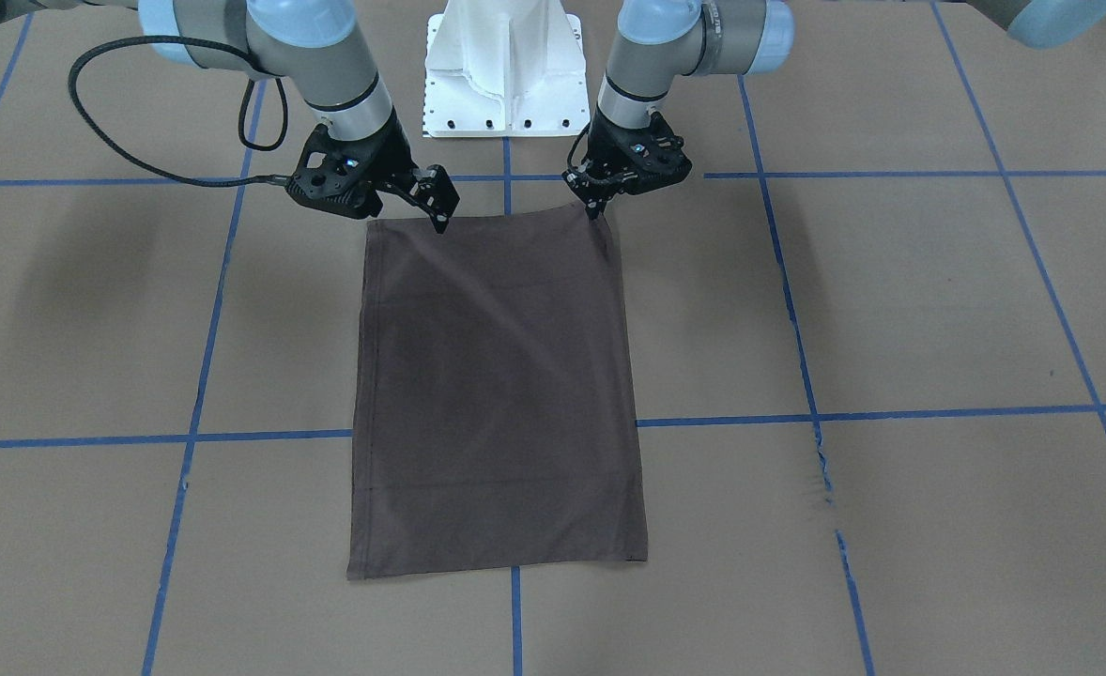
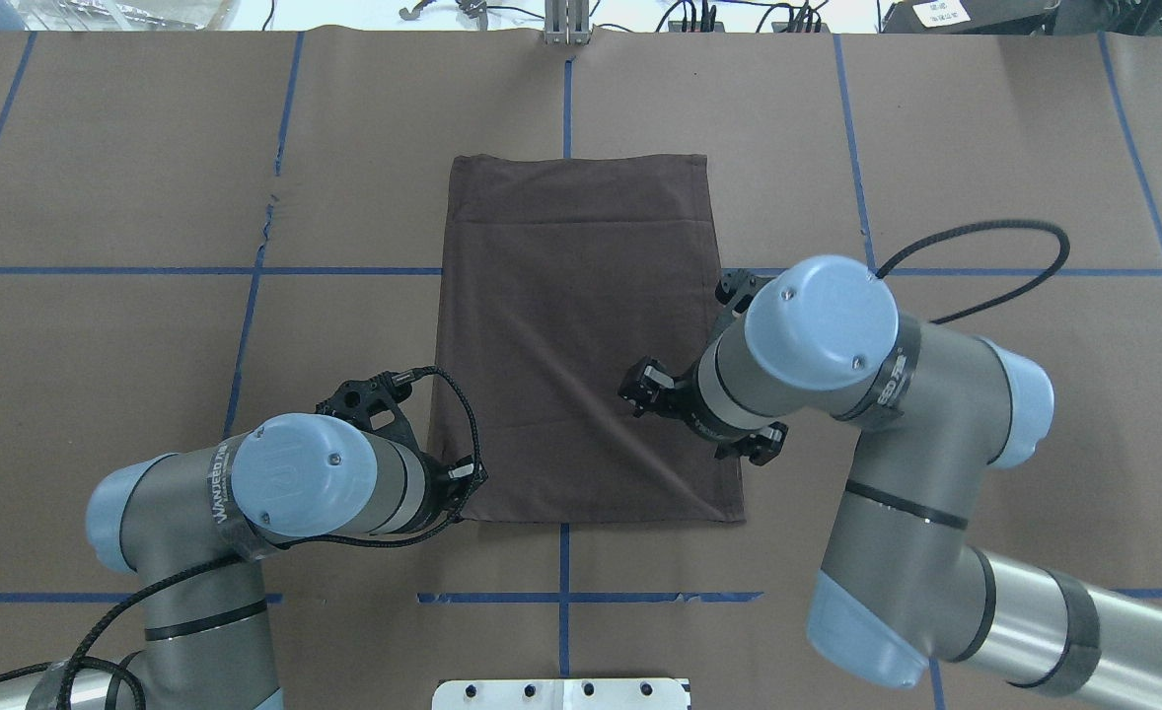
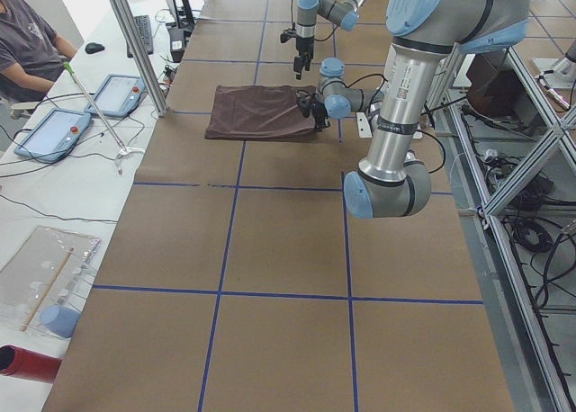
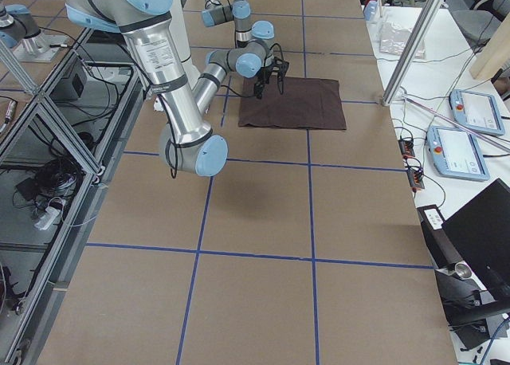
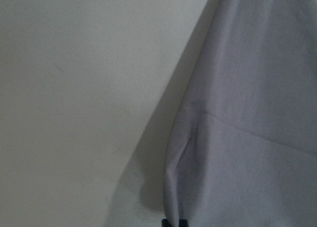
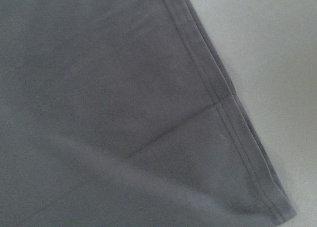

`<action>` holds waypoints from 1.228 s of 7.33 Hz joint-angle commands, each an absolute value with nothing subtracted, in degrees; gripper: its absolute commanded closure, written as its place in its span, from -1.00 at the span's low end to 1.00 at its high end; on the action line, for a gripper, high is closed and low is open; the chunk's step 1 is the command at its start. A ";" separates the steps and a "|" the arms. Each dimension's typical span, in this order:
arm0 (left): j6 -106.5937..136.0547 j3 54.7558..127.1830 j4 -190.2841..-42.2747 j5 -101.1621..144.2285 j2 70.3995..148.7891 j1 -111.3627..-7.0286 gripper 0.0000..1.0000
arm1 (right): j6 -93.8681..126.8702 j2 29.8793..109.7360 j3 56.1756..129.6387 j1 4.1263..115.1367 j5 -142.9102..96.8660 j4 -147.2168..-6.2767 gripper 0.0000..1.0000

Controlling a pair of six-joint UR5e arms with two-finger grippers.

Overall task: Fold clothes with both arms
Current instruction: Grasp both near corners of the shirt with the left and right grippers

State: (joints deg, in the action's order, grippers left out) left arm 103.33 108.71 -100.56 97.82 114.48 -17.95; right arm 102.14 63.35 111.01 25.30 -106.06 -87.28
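Going from the robot's left: the left gripper (image 1: 598, 208) sits at the near left corner of the dark brown T-shirt (image 2: 581, 335), its jaws pinched on cloth that gathers up into them. The shirt lies flat on the brown table (image 2: 147, 148) as a folded rectangle, its long axis running away from the robot. The right gripper (image 1: 440, 218) hovers at the near right corner, holding nothing I can see, though I cannot tell how far open it is. No logo or label shows, and the arm lettering is too small to read
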 commanded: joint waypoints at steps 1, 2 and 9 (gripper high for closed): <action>103.18 108.72 -100.63 97.82 114.52 -17.93 1.00 | 116.06 65.04 110.39 18.56 -95.57 -85.94 -1.00; 103.18 108.72 -100.63 97.82 114.52 -17.84 1.00 | 116.28 65.82 108.91 17.67 -95.28 -86.65 -1.00; 103.18 108.90 -100.55 97.82 114.61 -17.84 1.00 | 115.14 65.13 103.54 17.58 -93.95 -86.84 -1.00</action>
State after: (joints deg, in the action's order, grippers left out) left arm 103.21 108.89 -100.55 97.82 114.61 -17.84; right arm 115.14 65.18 103.63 17.62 -93.65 -86.73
